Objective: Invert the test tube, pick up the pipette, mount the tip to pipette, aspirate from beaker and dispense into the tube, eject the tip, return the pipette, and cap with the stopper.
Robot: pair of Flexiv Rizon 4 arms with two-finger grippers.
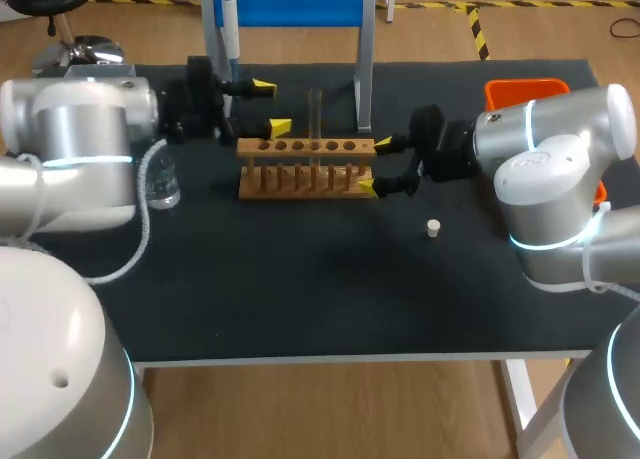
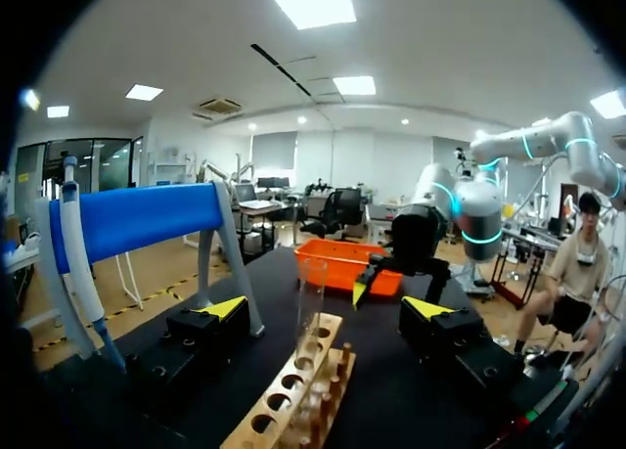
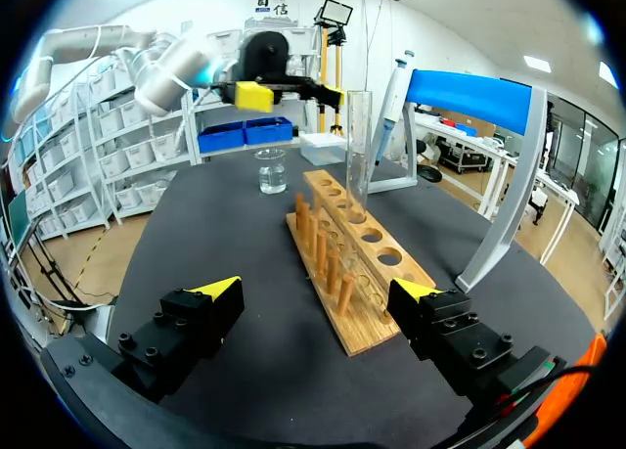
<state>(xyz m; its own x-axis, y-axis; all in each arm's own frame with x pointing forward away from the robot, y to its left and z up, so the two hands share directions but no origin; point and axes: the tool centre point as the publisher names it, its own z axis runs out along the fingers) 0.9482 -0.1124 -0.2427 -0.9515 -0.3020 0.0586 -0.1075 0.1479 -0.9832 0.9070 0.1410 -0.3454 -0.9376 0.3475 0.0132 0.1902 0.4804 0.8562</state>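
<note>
Black tabletop [image 1: 300, 279] carries the wooden rack [image 1: 305, 166], with a clear glass test tube [image 1: 315, 114] standing upright in one hole. Left hand [image 1: 270, 106] and right hand [image 1: 375, 165] gape open, one toward each end of the rack. Glass beaker [image 1: 163, 184] stands apart from the rack. Only the head view shows the small pale stopper [image 1: 433, 228].

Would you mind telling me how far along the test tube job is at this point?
Done, it seems: the test tube stands upright in the wooden rack. In hand: nothing; the left gripper and right gripper are open at the rack's ends. Left: the pipette hangs on its stand, the stopper lies on the table, so pipetting and capping remain.
</note>
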